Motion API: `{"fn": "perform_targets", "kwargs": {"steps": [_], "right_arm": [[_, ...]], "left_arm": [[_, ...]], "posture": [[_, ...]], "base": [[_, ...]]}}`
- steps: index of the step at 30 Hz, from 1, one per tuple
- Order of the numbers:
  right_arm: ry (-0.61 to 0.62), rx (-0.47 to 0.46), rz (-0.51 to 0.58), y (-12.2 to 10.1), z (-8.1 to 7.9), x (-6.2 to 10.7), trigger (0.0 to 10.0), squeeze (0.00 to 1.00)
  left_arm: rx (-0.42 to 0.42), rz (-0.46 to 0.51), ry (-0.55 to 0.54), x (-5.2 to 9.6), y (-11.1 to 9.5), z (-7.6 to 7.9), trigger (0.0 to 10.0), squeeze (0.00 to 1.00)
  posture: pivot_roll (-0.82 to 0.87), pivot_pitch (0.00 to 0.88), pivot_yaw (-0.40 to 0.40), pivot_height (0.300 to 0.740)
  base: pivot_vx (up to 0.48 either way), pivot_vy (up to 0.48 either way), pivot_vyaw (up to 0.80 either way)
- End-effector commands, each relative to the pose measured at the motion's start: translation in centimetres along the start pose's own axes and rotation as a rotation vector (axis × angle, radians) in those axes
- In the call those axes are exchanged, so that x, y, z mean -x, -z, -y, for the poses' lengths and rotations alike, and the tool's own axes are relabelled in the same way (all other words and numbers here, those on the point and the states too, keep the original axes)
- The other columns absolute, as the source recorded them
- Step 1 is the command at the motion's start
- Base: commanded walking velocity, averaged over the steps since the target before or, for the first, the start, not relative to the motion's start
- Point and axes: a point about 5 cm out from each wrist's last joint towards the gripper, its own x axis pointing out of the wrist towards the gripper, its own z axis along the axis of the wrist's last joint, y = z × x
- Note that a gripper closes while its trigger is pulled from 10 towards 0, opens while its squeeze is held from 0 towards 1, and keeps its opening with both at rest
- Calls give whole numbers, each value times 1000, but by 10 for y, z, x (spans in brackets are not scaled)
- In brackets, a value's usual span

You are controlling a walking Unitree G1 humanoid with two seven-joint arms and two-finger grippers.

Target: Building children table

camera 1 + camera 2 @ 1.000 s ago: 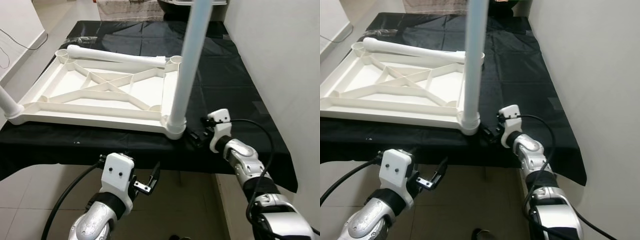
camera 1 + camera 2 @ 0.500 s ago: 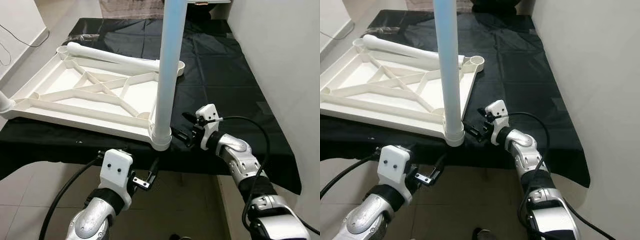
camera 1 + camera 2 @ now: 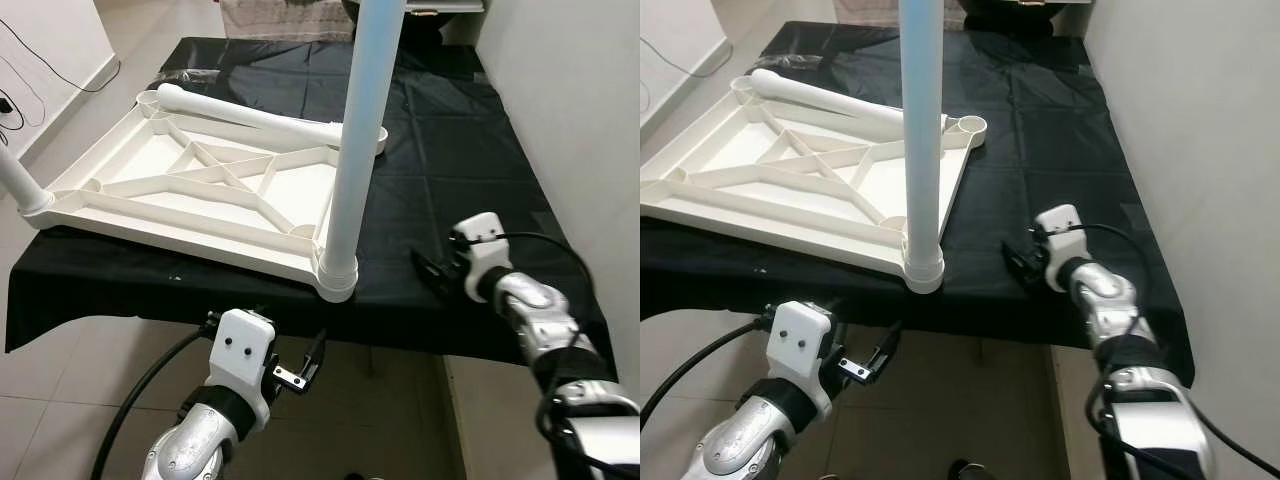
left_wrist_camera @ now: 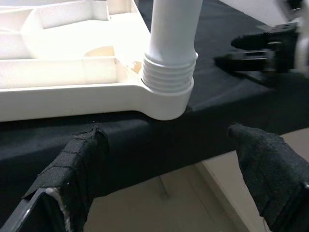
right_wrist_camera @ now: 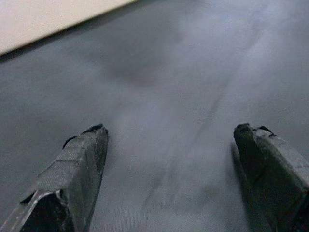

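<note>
Here, right gripper (image 3: 432, 273) spread wide, empty, over black cloth (image 3: 470, 170)

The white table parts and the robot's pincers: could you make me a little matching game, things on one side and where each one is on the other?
Things:
1. upright leg
2. loose leg
3. left pincer
4. right pincer

Places:
A. open, over the black cloth, apart from the tabletop
B. lying across the upturned tabletop's far edge
C. standing in the near corner socket
D. open, below the cloth's front edge

Pairs: 1-C, 2-B, 3-D, 4-A
</note>
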Motion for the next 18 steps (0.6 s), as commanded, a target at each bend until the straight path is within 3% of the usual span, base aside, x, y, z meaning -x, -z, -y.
{"fn": "perform_targets", "kwargs": {"steps": [1, 2, 9, 11, 14, 16, 17, 18], "right_arm": [[-127, -83, -52, 18, -5, 10, 10000, 0], [-233, -114, -49, 18, -6, 20, 10000, 0], [-481, -167, 18, 4, -10, 38, 10000, 0], [-526, -177, 77, -8, -12, 38, 10000, 0], [-580, -151, 235, -47, -26, 20, 10000, 0], [-580, -151, 235, -47, -26, 20, 10000, 0], [-605, -121, 272, -62, -36, 10, 10000, 0], [-605, -121, 272, -62, -36, 10, 10000, 0]], "left_arm": [[-3, -27, 19, 2, 6, 0, 10000, 0], [3, -43, 28, 4, 10, 0, 10000, 0], [0, -90, 63, 12, 21, -1, 10000, 0], [-2, -101, 68, 13, 24, -1, 10000, 0], [4, -117, 67, 15, 33, 2, 10000, 0], [4, -117, 67, 15, 33, 2, 10000, 0], [6, -120, 64, 14, 35, 2, 10000, 0], [6, -120, 64, 14, 35, 2, 10000, 0]], "posture": [[97, 140, -47, 740], [93, 134, -45, 740], [84, 108, -37, 740], [88, 96, -38, 740], [99, 72, -40, 740], [99, 72, -40, 740], [101, 63, -41, 740], [101, 63, -41, 740]], "base": [[0, 0, 0], [0, 0, 0], [0, 0, 0], [0, 0, 0], [0, 0, 0], [0, 0, 0], [0, 0, 0], [0, 0, 0]]}}
